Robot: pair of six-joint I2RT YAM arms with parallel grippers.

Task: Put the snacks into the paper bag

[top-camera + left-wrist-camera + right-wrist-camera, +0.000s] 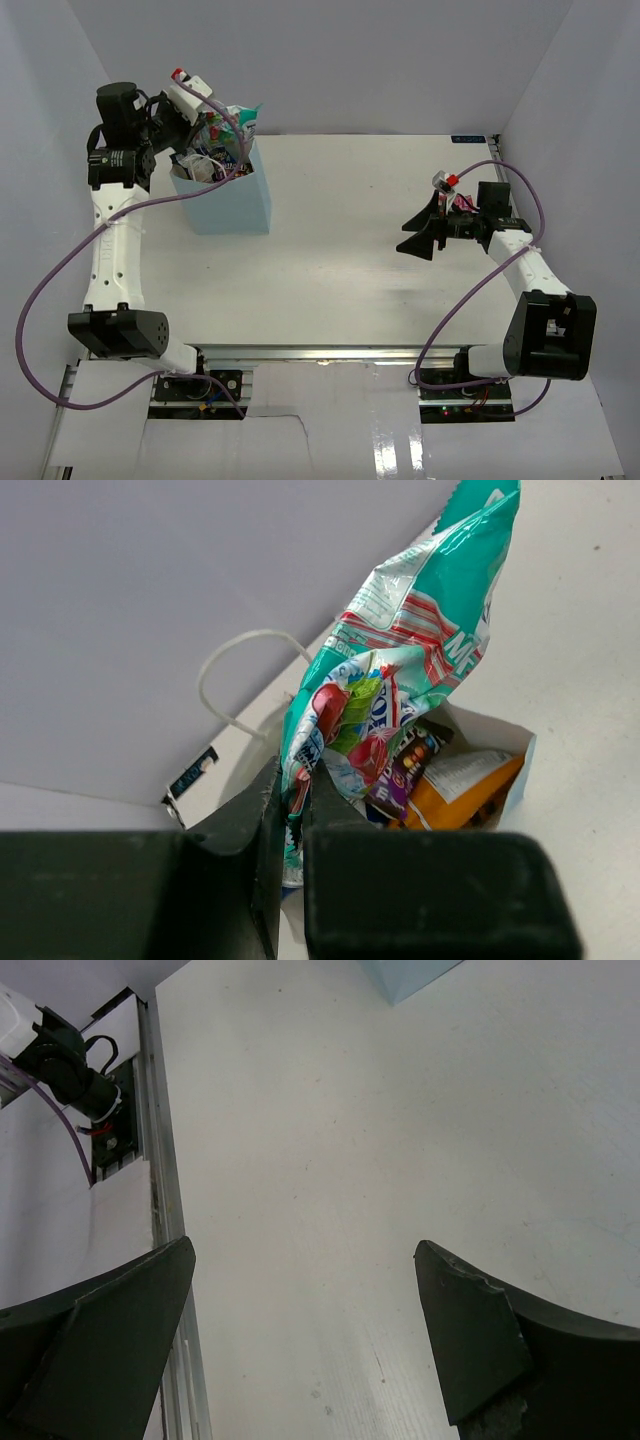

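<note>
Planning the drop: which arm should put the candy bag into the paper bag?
Left. Its fingers pinch the teal-red candy bag over the paper bag; the right fingers stand open, empty, far away.

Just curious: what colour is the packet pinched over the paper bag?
The candy bag is teal with red and white, clearest in the left wrist view.

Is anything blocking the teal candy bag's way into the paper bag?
No visible obstacle. The candy bag, pinched by the left gripper, is over the open paper bag. The purple pack and orange bag lie inside beneath it, and the handle is off to one side.
</note>
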